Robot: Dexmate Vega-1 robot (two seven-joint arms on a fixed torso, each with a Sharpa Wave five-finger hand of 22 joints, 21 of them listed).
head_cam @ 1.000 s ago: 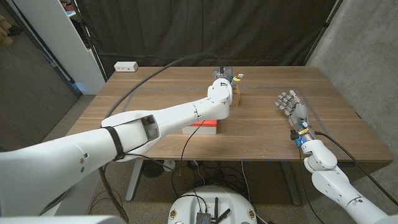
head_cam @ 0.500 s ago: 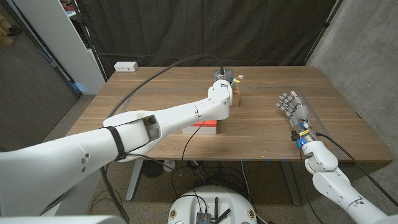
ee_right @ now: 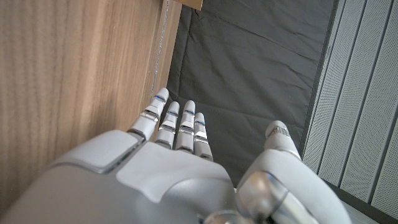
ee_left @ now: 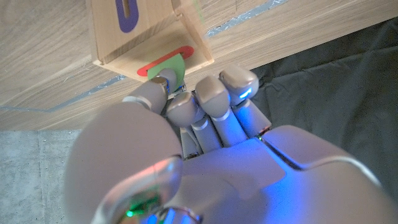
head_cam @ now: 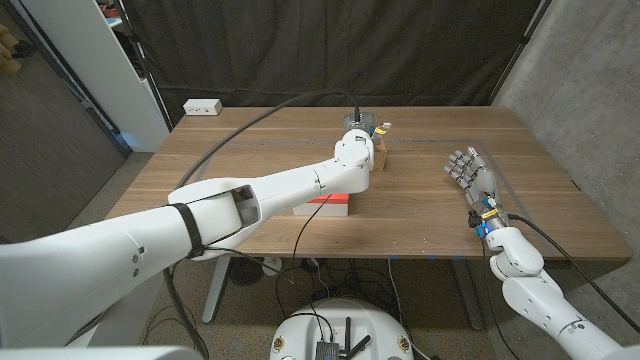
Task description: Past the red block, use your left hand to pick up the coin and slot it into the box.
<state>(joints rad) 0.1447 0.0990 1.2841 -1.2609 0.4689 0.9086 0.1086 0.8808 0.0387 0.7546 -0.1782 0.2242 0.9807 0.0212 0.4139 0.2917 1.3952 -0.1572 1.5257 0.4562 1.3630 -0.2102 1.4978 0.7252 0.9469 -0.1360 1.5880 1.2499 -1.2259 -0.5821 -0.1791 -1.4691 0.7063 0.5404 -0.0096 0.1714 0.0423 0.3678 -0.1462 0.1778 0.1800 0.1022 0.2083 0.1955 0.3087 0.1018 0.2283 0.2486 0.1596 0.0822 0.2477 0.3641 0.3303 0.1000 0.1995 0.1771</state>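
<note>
Green coin [ee_left: 172, 67] sitting at the red slot [ee_left: 163, 61] of the wooden box [ee_left: 140, 30] | your left hand [ee_left: 186, 124] is pinching it | your right hand [head_cam: 470, 170] is idling with fingers spread, holding nothing | no readable writing

The table [head_cam: 250, 150] carries all items. The box [head_cam: 381, 153] stands toward the far middle of the table. The left hand [head_cam: 362, 127] is over the box's far side, at the end of the left arm [head_cam: 270, 195], which crosses the table from the near left. The red block [head_cam: 322, 205] lies on the table nearer than the box, partly under the arm. The right hand [head_cam: 470, 170] is to the right of the box, well apart from it. A small power strip [head_cam: 202, 107] lies at the far left corner.
</note>
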